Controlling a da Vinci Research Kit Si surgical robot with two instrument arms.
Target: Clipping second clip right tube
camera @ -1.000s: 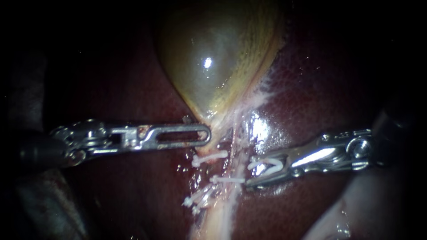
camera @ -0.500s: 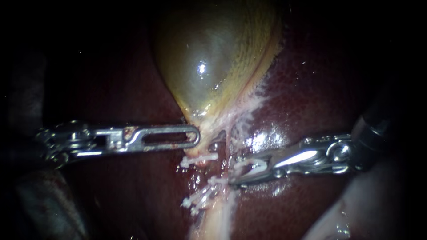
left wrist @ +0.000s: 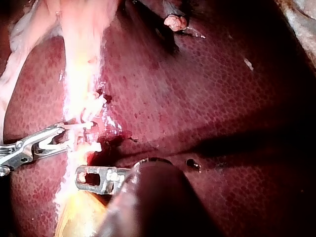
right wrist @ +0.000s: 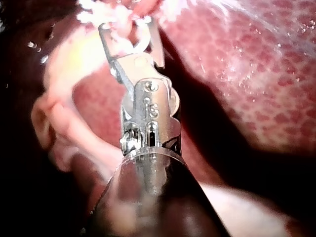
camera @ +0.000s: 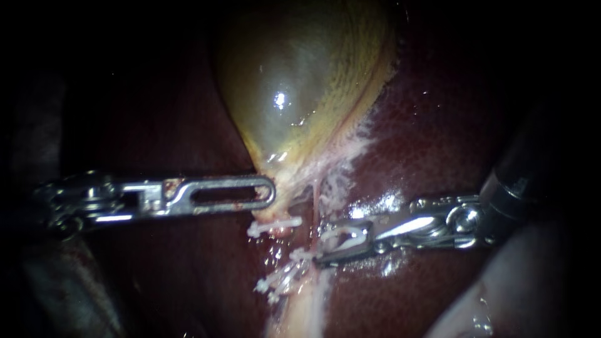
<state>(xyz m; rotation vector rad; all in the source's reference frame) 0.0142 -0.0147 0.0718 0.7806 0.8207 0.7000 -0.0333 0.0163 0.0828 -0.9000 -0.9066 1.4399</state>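
The yellow-green gallbladder [camera: 300,81] narrows to a neck above the dark red liver [camera: 438,125]. My left instrument [camera: 270,191] lies level, its slotted jaws shut on the gallbladder's neck; the left wrist view shows them [left wrist: 82,177] over yellow tissue. My right instrument [camera: 322,245] holds a white clip [camera: 345,233] in its spread jaws, the clip's open end against the pale right tube [camera: 318,206]. In the right wrist view those jaws [right wrist: 129,27] form a V with pale tissue between them. White clips [camera: 275,223] sit on the strands beside it, another [camera: 305,255] lower.
A cluster of white clips [camera: 274,285] lies lower on the pale stalk [camera: 307,307]. Pale fatty tissue [camera: 488,307] fills the lower right corner. Liver surrounds the stalk on both sides, wet and glistening near the right jaws.
Both instruments have moved left. The left one has drawn the gallbladder's neck leftward, and the right one has carried its clip up to the tube.
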